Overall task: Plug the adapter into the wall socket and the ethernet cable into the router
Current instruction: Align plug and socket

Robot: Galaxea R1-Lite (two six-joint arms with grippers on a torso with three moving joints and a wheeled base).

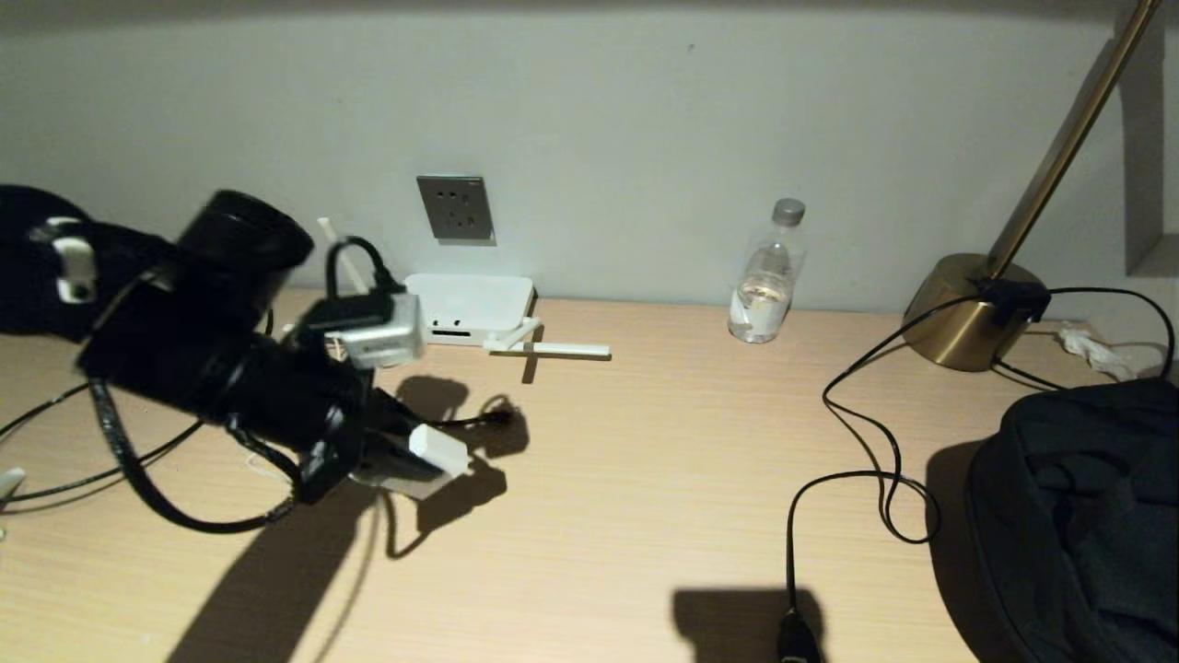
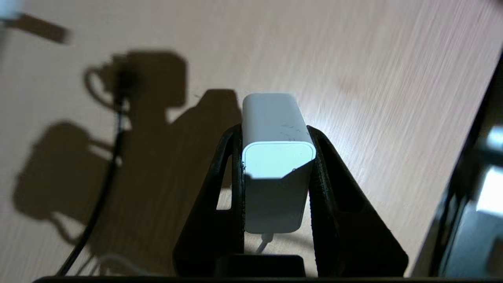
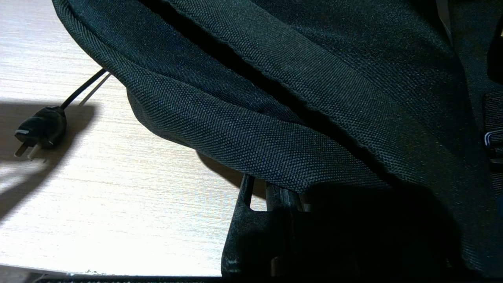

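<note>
My left gripper (image 1: pixel 435 453) is shut on the white adapter (image 1: pixel 440 448), held a little above the table in front of the router. In the left wrist view the adapter (image 2: pixel 273 157) sits squarely between both black fingers (image 2: pixel 228 165), its thin white cord leaving at the back. The grey wall socket (image 1: pixel 455 209) is on the wall above the flat white router (image 1: pixel 472 304), whose left antenna sticks up while another stretches out low to the right. A thin black cable, likely the ethernet cable (image 1: pixel 493 417), ends just beyond the adapter; its connector is unclear. My right gripper (image 3: pixel 281 188) rests shut, partly under a black bag.
A water bottle (image 1: pixel 767 276) stands by the wall at centre right. A brass lamp (image 1: pixel 967 313) is at the back right; its black cord runs to a plug (image 1: pixel 797 635) at the front edge. The black bag (image 1: pixel 1078 516) fills the right corner.
</note>
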